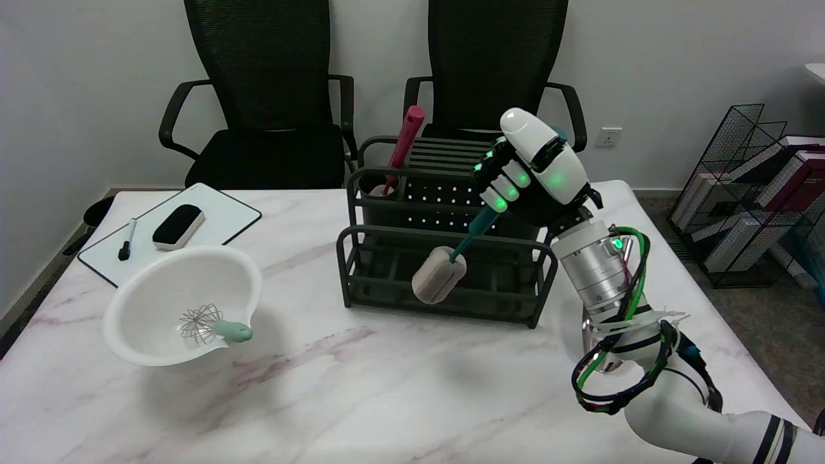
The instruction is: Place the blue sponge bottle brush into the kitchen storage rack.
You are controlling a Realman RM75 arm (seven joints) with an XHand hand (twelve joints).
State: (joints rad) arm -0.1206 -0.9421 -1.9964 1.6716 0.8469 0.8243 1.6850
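Right hand (528, 174) clamped on teal handle of blue sponge bottle brush (445, 267), grey sponge head tilted down over dark green metal kitchen storage rack (387, 283) front compartment.

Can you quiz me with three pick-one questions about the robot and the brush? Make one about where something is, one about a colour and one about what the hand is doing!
1. Where is the whisk?
A. in the white bowl
B. in the rack
C. on the whiteboard

2. What colour is the brush handle?
A. red
B. teal blue
C. yellow

3. What is the right hand doing?
A. resting flat on the table
B. hanging open
C. gripping the bottle brush

Answers:
1. A, the whisk's wires lie inside the bowl with its handle over the rim.
2. B, the handle below the hand is teal blue; its sponge head is greyish.
3. C, the hand holds the handle, with the sponge head down at the storage rack.
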